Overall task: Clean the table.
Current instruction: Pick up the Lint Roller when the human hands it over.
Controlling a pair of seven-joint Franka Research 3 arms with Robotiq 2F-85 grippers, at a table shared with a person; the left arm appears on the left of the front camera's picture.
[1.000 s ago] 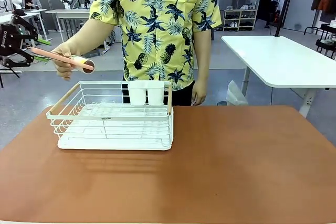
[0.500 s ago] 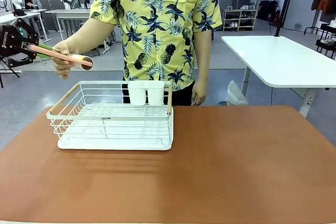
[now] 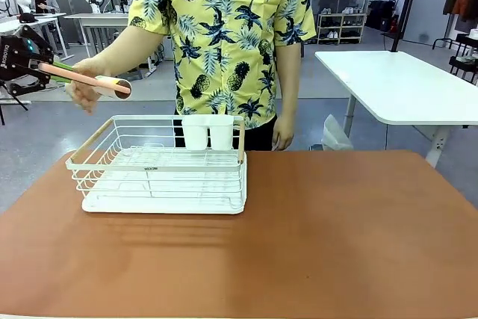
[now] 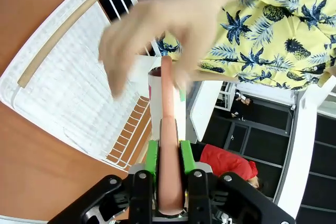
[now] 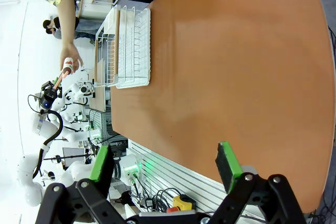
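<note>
My left gripper hovers at the far left, above and left of the table, shut on the pink handle of a long utensil. In the left wrist view the handle runs straight out between my green pads. The person's hand is at its round head, fingers spread and blurred, and I cannot tell whether they touch it. My right gripper stands open over the table's near edge, with nothing between its fingers.
A white wire dish rack stands on the left back part of the table, with two white cups at its far side. The person stands behind it. A white-topped table is off to the back right.
The utensil and my left gripper have barely moved. The person's hand, closed around the utensil's head a second ago, has spread its fingers.
</note>
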